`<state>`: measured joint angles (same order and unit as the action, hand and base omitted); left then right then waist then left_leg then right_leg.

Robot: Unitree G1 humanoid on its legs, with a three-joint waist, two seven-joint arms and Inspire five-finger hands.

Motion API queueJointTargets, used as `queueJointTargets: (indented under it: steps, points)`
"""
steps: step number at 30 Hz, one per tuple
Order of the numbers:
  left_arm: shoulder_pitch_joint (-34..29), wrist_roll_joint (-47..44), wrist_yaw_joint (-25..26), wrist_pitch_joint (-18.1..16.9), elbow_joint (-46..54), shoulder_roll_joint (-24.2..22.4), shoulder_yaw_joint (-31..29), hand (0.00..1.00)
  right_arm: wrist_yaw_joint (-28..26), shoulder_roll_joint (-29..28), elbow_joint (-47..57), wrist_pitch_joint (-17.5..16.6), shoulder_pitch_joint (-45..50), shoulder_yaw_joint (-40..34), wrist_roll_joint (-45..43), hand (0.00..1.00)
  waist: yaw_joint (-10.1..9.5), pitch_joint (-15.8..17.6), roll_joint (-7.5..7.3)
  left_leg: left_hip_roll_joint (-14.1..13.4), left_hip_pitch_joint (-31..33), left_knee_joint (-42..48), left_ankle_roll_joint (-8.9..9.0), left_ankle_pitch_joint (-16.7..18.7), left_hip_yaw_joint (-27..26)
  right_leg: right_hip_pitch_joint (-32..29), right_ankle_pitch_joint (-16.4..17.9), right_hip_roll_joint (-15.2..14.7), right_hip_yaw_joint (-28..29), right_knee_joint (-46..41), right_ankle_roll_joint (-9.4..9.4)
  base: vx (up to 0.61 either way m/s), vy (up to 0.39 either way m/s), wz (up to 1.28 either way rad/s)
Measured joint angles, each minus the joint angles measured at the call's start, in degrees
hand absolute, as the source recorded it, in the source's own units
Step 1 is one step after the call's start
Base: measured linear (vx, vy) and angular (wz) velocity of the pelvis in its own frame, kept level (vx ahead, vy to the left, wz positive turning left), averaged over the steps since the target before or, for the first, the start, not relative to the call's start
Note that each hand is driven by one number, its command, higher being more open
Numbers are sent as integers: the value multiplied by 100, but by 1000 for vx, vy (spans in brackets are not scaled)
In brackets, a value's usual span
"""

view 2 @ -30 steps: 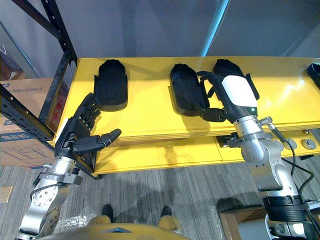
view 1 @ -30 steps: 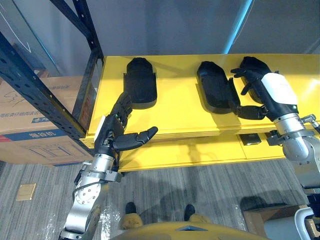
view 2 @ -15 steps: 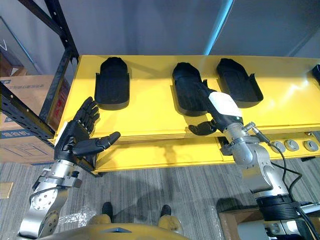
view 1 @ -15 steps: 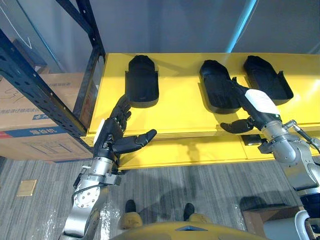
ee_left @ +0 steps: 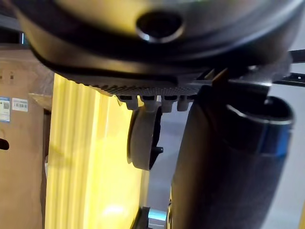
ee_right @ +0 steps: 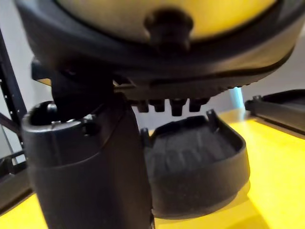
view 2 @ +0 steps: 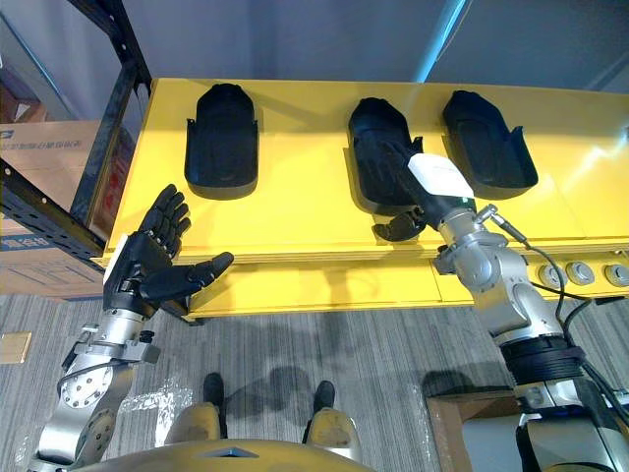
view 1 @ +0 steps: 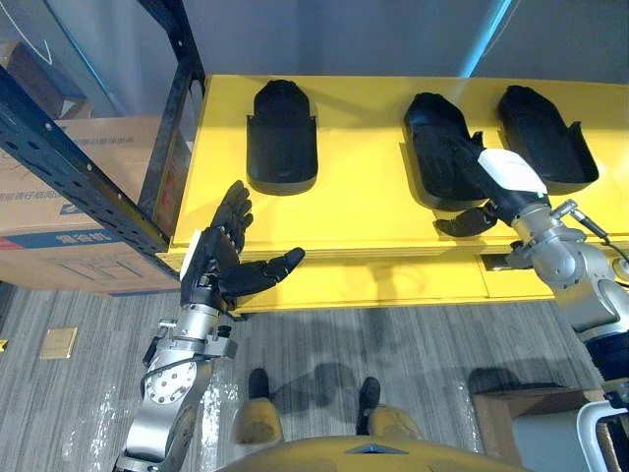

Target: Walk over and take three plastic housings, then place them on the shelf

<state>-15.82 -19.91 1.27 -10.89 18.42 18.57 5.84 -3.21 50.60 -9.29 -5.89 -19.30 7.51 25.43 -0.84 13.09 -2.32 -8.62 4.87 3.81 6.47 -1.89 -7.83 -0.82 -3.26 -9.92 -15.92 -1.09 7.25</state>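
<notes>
Three black plastic housings lie in a row on the yellow shelf surface: the left housing, the middle housing and the right housing. My right hand reaches over the near end of the middle housing, its fingers straight along it and its thumb hanging beside the near edge. Nothing is held. My left hand hovers open at the shelf's front edge, short of the left housing, fingers spread.
A dark blue rack upright stands at the shelf's left end, with cardboard boxes behind it. Round buttons sit on the yellow front face at the right. Another cardboard box rests on the grey carpet at the lower right.
My right hand has pulled back from the right housing, leaving it on the shelf, and moved left over the middle housing's near end. The camera has shifted slightly. The left hand barely moved.
</notes>
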Motion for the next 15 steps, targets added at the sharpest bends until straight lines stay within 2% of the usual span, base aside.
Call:
queueJointTargets:
  steps: [7,11,15]
  points:
    - [77,-3,-16,-25,0,1,-5,100,-35,109,-256,-121,-240,247,1,0,-23,109,-3,4,26,16,-1,-2,48,5,1,-8,-55,-21,0,-6,0,3]
    - [108,-3,-44,-33,-1,1,-12,100,-155,142,-442,-139,-471,394,1,0,-22,320,35,6,19,19,-4,-16,94,21,7,-14,-99,-72,-6,-40,3,3]
    - [189,-4,-62,-40,-2,2,-20,100,-198,149,-700,-130,-803,476,-5,0,-72,367,67,7,56,12,-5,-53,148,10,6,-11,-149,-78,-9,-27,-3,7]
